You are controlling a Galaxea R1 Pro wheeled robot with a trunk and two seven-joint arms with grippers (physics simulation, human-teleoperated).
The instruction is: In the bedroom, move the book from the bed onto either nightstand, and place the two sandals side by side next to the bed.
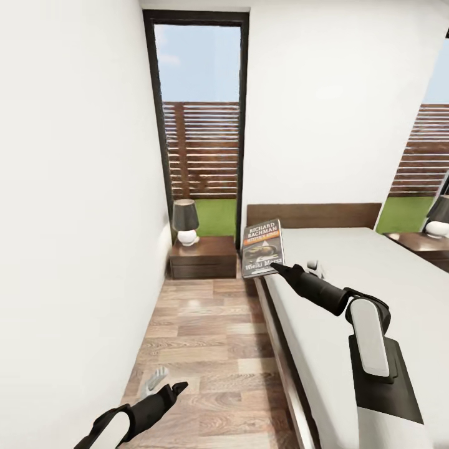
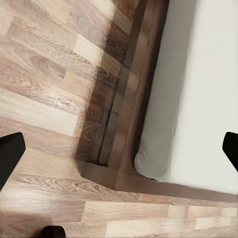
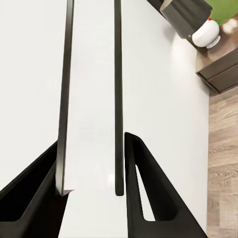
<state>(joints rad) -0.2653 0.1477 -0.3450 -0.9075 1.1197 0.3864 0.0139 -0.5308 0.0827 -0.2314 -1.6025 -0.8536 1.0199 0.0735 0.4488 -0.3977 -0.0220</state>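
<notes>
My right gripper [image 1: 275, 268] is shut on the book [image 1: 263, 248], holding it upright by its lower edge above the left edge of the bed [image 1: 374, 274], cover facing me. In the right wrist view the book [image 3: 91, 99] shows edge-on, clamped between the two black fingers [image 3: 141, 188]. The nightstand [image 1: 202, 255] with its black-shaded lamp [image 1: 185, 221] stands just left of the book, against the wall by the window. My left gripper [image 1: 166, 384] hangs open low over the wood floor, near the bed's foot corner [image 2: 148, 168]. The sandals are out of view.
A white wall [image 1: 68, 218] closes in the left side, leaving a narrow strip of wood floor [image 1: 206, 337] between it and the bed. A second nightstand [image 1: 424, 244] with a lamp [image 1: 439, 217] stands at the bed's far right. The headboard [image 1: 312, 215] backs onto the wall.
</notes>
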